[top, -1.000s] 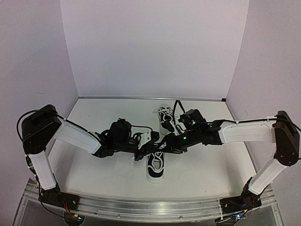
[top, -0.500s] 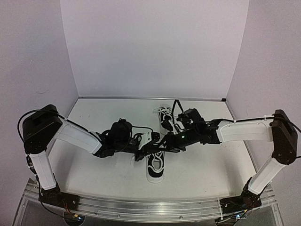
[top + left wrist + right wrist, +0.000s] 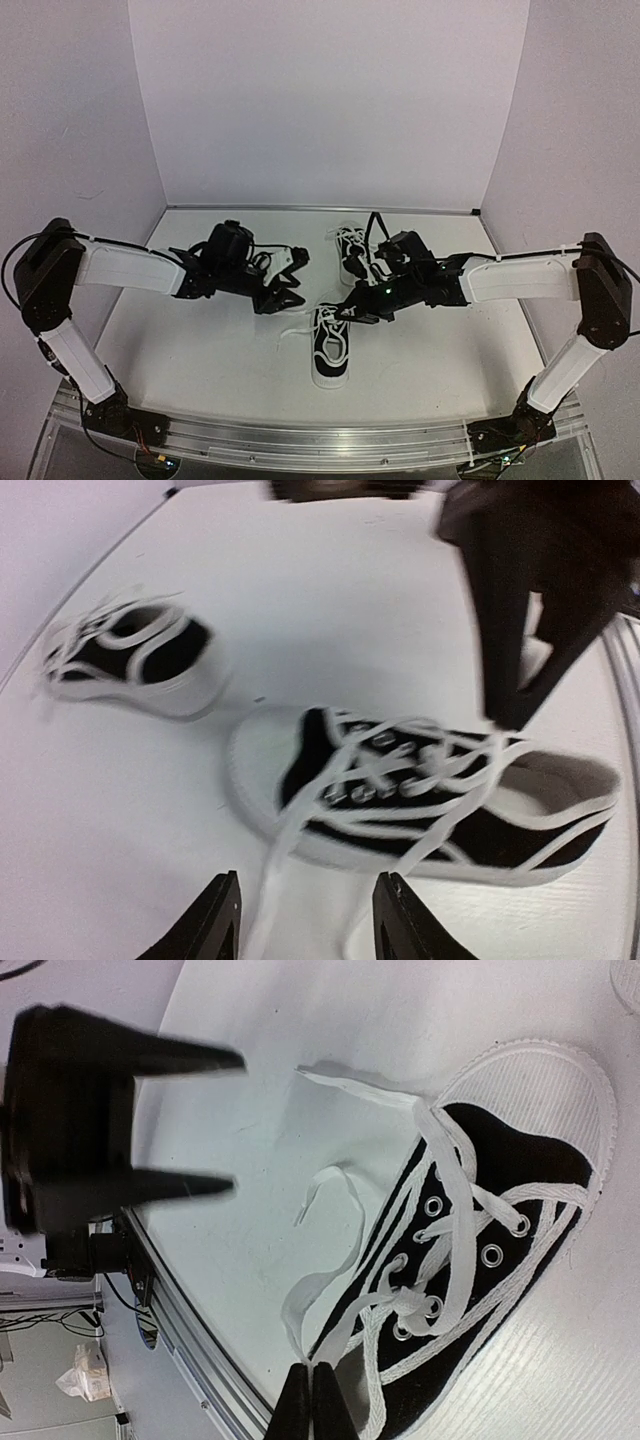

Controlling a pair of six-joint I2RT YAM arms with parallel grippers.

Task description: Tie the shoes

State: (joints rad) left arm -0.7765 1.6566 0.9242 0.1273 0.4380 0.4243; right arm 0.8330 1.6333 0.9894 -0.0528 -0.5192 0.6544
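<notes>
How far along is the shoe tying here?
Done: nothing visible; the near shoe shows no bow, its laces trailing loose on the table. In hand: right gripper shut beside one lace, left gripper open. Left: the knot, then the far shoe.

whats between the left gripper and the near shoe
A loose white lace trailing from the near shoe across bare table, shown in the left wrist view.

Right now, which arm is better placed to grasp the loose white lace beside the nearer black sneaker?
Probably left: left fingers, open, frame the loose white lace; the right fingers are shut.
</notes>
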